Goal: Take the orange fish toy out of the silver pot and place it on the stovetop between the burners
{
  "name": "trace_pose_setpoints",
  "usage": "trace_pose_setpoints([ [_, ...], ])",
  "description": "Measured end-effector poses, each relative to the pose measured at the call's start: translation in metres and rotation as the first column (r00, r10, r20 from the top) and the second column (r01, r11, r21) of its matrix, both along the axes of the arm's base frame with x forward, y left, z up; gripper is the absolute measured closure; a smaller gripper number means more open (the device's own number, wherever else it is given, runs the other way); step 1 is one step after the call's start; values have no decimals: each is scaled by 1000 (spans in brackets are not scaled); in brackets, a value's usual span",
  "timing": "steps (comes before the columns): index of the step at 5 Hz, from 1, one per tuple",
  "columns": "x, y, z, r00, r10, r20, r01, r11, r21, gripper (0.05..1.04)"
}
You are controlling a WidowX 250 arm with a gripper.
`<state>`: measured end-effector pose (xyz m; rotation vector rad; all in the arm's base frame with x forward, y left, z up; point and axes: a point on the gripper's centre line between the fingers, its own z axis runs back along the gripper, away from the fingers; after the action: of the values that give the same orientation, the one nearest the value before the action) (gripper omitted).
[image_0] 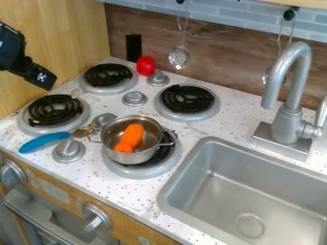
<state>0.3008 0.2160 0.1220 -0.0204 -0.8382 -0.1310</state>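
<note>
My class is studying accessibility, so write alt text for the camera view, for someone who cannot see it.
A metal pot holding a carrot-like orange toy sits on the nearest of four stove burners, left of a sink. A black claw hangs at upper left; a blue-handled utensil lies left of the pot.

Toy kitchen, coil burners (pixel 186 98) on a speckled counter (pixel 137 201), metal sink (pixel 220 179), curved faucet (pixel 288 91), hanging slotted spoon (pixel 179 57)

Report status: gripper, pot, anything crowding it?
Gripper at upper left of view, apart from pot. Pot on front burner near sink, orange toy food inside. Blue-handled utensil close beside pot, possible snag.
</note>
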Motion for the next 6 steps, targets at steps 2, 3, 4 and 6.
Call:
trace_pose_setpoints([
  [2, 3, -16, -19, 999, -30, -38, 28, 999, -46, 79],
  [3, 6, -30, -25, 997, -53, -48, 50, 997, -64, 79],
  [4, 11, -49, -21, 996, -78, -42, 75, 994, -73, 79],
  [6, 36, -122, -1, 979, -205, -7, 203, 975, -93, 79],
])
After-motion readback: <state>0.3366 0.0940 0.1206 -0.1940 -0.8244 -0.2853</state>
